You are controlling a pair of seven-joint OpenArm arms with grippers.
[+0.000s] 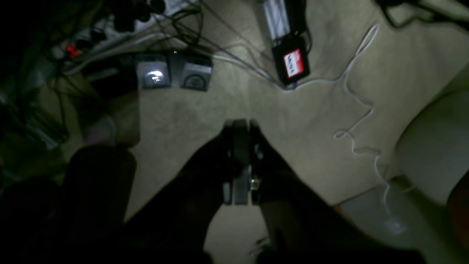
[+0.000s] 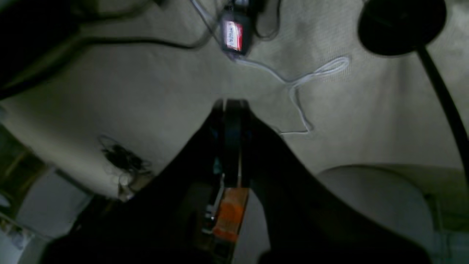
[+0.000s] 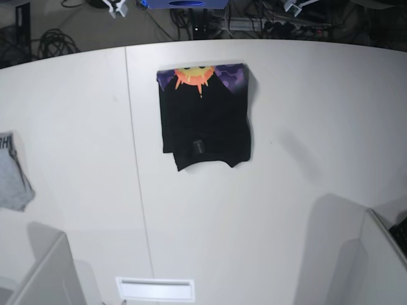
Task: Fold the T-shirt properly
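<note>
Seeing the T-shirt (image 3: 205, 121) folded near our worktop's (image 3: 305, 127) far edge, print strip showing; left gripper (image 1: 240, 126) and right gripper (image 2: 231, 106) both pressed together, holding nothing.

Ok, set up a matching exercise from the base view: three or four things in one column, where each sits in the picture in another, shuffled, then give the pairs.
Things:
1. T-shirt
2. grey garment
3. sun print
4. white slot

Places:
A. bottom edge of the table
B. far left edge of the table
C. middle of the table, folded
D. far end of the black cloth

Pairs: 1-C, 2-B, 3-D, 4-A
</note>
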